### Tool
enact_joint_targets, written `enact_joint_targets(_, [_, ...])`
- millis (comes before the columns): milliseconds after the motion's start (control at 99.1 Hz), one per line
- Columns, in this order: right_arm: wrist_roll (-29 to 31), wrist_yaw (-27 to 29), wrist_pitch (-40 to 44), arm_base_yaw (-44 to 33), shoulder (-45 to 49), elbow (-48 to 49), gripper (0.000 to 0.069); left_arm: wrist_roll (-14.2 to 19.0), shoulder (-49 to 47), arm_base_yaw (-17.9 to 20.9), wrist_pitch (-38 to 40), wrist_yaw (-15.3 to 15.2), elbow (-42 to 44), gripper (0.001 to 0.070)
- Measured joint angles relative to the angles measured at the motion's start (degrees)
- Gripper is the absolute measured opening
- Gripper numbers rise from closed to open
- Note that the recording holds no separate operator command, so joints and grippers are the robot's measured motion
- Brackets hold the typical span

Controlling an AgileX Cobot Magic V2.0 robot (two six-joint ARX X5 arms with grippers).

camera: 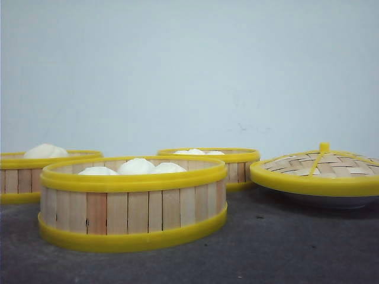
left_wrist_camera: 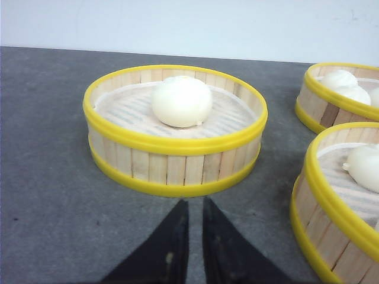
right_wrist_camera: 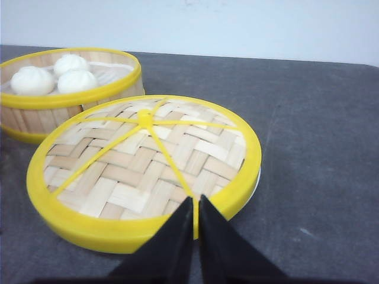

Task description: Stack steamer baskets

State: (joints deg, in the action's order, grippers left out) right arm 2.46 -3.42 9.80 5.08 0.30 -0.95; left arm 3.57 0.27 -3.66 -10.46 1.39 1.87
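Your left tool (left_wrist_camera: 190,220) hangs low over the surface (left_wrist_camera: 53,177), its two dark fingers (left_wrist_camera: 174,236) drawn nearly together with only a thin slit between them, gripping nothing. Just ahead of its tips sits the left basket (left_wrist_camera: 174,168), upright, holding one white bun (left_wrist_camera: 181,100). The tips stand apart from its wall.

Your right tool (right_wrist_camera: 195,220) is likewise closed to a thin slit and empty. Its tips sit over the near rim of the lid (right_wrist_camera: 136,171); you cannot tell from the wrist view whether they touch it. The lid rests on a white plate (right_wrist_camera: 257,177), of which only an edge shows.

Take the lid as your landmark in the front view. The lid (camera: 320,171) stands at the right. The far basket (camera: 237,163) sits just beside it, further back, with three buns (right_wrist_camera: 56,74). The near basket (camera: 133,210) lies left of the lid and closest to the camera, carrying three buns (camera: 135,167). The left basket (camera: 23,177) sits beyond that, furthest from the lid. All three baskets stand singly on the surface, none stacked.
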Motion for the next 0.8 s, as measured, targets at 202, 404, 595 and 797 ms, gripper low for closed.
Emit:
enact_joint_targets(202, [2.7, 0.0, 0.0, 0.0, 0.0, 0.0, 0.0010, 0.3, 0.0, 0.0, 0.0, 0.0, 0.0, 0.0015])
enact_joint_targets(404, [8.8, -1.3, 0.4, 0.0, 0.0, -1.6, 0.0010, 6.0, 0.0, 0.0, 1.2, 0.0, 0.6, 0.0015])
enact_joint_targets(595, [14.1, -5.0, 3.3, 0.0, 3.4, -14.6, 0.0009, 13.2, 3.4, 0.0, -0.7, 1.6, 13.2, 0.0015])
enact_joint_targets(797, [13.9, -4.8, 12.3, 0.0, 16.8, -29.4, 0.0009, 10.1, 15.8, 0.0, -9.5, 3.0, 28.4, 0.0015])
